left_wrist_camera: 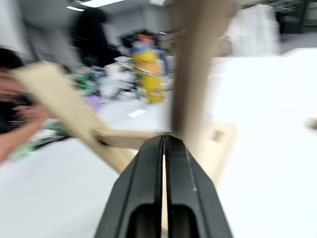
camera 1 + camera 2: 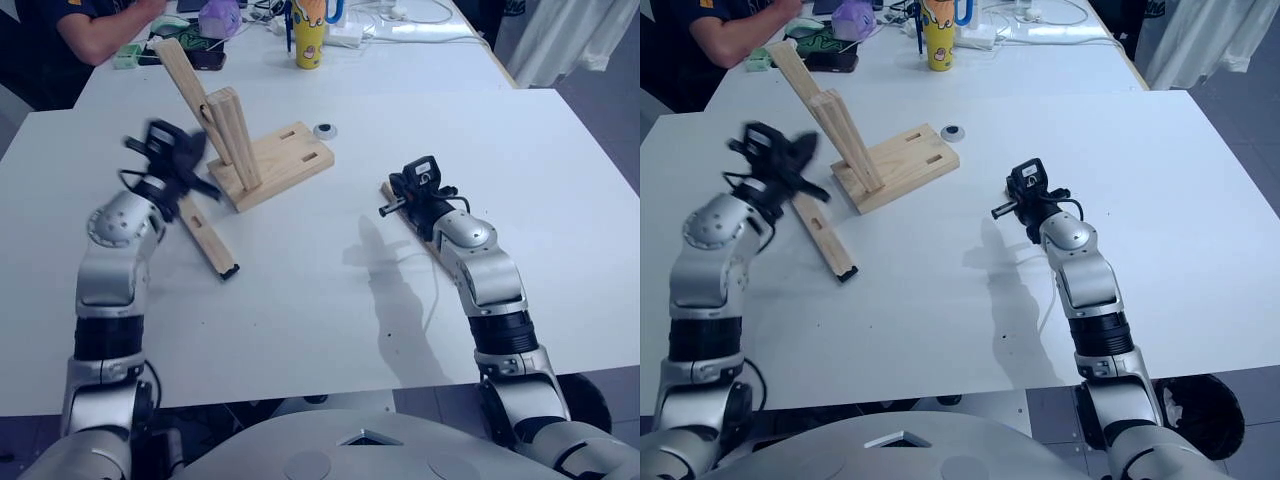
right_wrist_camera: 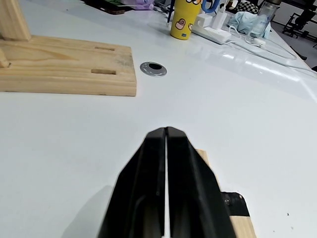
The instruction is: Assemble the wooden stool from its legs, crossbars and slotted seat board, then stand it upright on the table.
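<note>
Left hand closed near the seat board; right hand closed over a leg

End effector fingers pressed together, above wooden leg on bench; slotted seat board at ten o'clock.

A big white table has a small round metal ring set in its top near the far edge. Behind it stands a second white table with a tall yellow cup on it. Grey floor shows past the right edge. Long bright lights glow on the ceiling.
</note>
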